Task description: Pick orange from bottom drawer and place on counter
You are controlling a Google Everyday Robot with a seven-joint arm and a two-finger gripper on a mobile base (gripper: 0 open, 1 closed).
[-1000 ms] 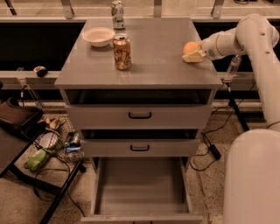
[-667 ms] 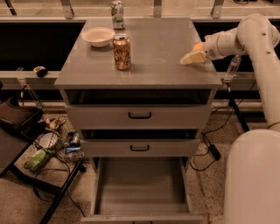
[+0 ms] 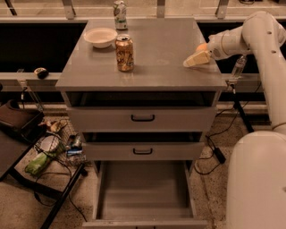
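Observation:
The orange [image 3: 202,46] shows only as a small sliver at the right edge of the counter [image 3: 161,53]; the cream near finger hides most of it. My gripper [image 3: 193,60] reaches in from the right, tilted down to the left, with its tips at or just above the counter top. It is fully open at the orange. The bottom drawer [image 3: 143,190] is pulled fully open below, and its grey floor is bare.
A gold-orange soda can [image 3: 124,53] and a white bowl [image 3: 100,36] stand on the counter's left half, with another can [image 3: 119,9] at the back edge. The two upper drawers [image 3: 143,118] are shut. A black table and floor clutter [image 3: 44,152] lie at the left.
The gripper has opened fully over the counter top, by the orange. Less of the orange shows now than before.

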